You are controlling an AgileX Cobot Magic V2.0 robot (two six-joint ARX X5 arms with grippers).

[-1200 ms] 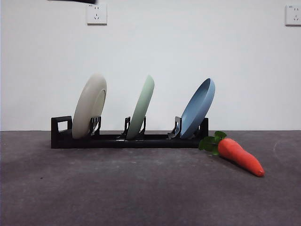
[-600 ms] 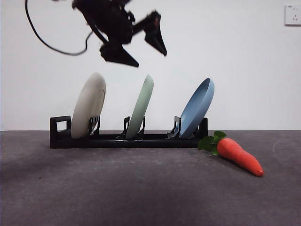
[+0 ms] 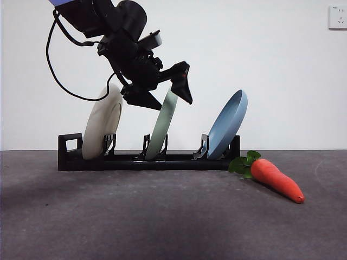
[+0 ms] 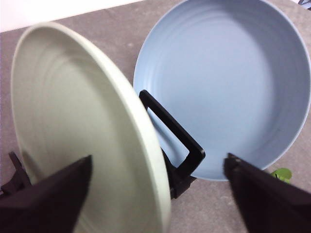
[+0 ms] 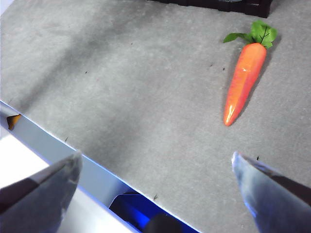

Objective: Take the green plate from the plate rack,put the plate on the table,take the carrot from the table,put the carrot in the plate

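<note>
The green plate (image 3: 163, 125) stands on edge in the middle slot of the black plate rack (image 3: 146, 161), between a cream-white plate (image 3: 103, 123) and a blue plate (image 3: 227, 125). My left gripper (image 3: 165, 96) is open, with one jaw on each side of the green plate's top rim. In the left wrist view the green plate (image 4: 87, 141) rises between the spread jaws, with the blue plate (image 4: 228, 82) behind it. The carrot (image 3: 275, 179) lies on the table (image 3: 162, 216) to the right of the rack. My right gripper (image 5: 155, 165) hangs open above the table, away from the carrot (image 5: 243, 80).
A black cable (image 3: 62, 70) loops down from the left arm beside the cream-white plate. The table's blue-edged front border (image 5: 58, 145) shows in the right wrist view. Wall sockets (image 3: 337, 16) sit on the white wall behind.
The left arm has come in from the upper left and dropped, so its open jaws now straddle the green plate's top rim. The plates, rack and carrot have not moved.
</note>
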